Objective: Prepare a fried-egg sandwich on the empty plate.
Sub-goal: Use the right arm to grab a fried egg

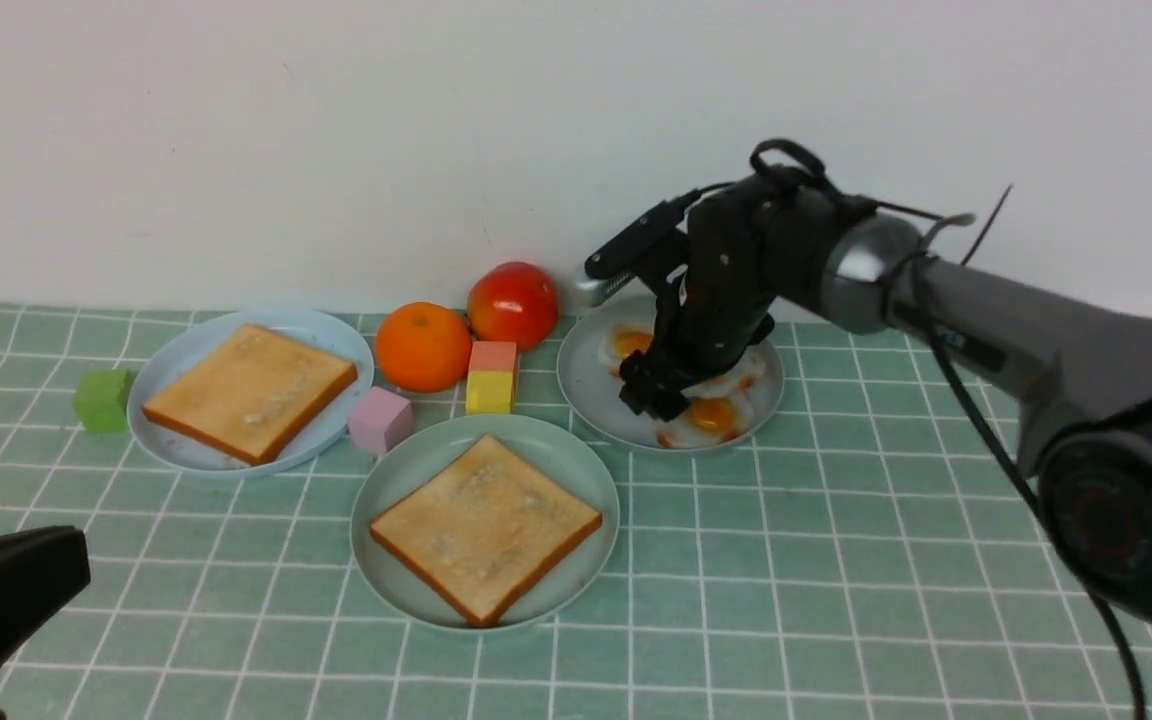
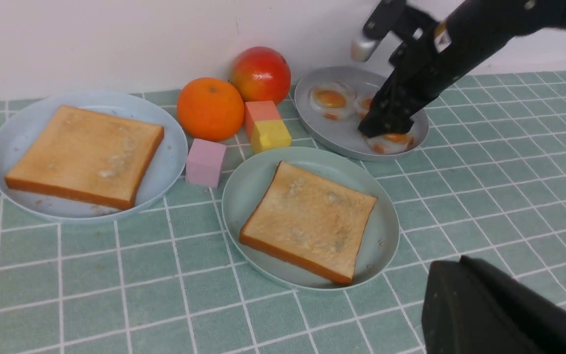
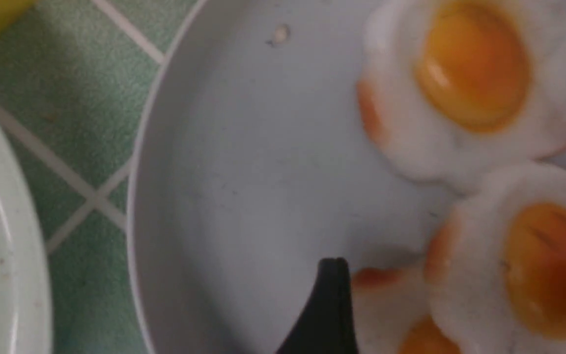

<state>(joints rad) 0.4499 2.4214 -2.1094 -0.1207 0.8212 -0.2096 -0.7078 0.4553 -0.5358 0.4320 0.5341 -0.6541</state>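
Straddling a fried egg [image 1: 714, 415] on the grey plate [image 1: 576, 385] with the right gripper [image 1: 656, 398] spread wide, so as to pinch it. Needs carrying onto the toast [image 1: 484, 522] lying ready on the mint-green plate [image 1: 386, 500], nearer the robot. The left gripper [image 1: 6, 590] is shut.

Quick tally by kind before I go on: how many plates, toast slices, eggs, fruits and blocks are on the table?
Plates: 3
Toast slices: 2
Fried eggs: 3
Fruits: 2
Blocks: 4
Total: 14
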